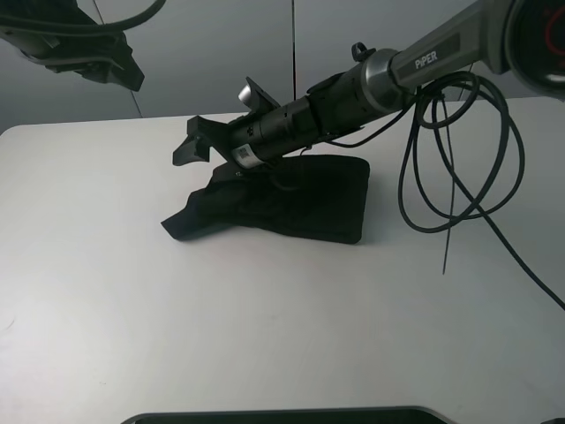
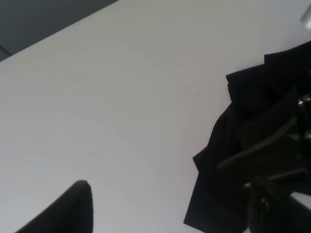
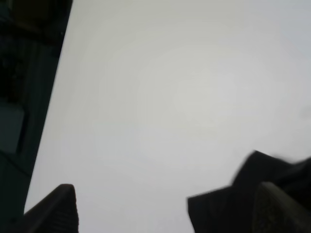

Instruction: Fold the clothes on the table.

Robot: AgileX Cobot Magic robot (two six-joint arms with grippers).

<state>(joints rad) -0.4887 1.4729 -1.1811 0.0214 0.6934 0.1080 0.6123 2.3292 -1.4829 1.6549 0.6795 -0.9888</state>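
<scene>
My right end effector [image 1: 196, 141] hangs with its jaws spread apart and empty, just above the far left edge of the folded black cotton T-shirt [image 1: 296, 205], which lies bunched near the middle of the wide white smooth desk [image 1: 132, 300]. My left end effector [image 2: 58, 213] also stands apart, holding nothing.

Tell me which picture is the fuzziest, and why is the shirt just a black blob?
The right wrist view is fuzziest: the T-shirt edge and table look soft. The left wrist view is sharper, showing folds. In the exterior high view the T-shirt is so dark that no print shows, and the right gripper blends into it.
</scene>
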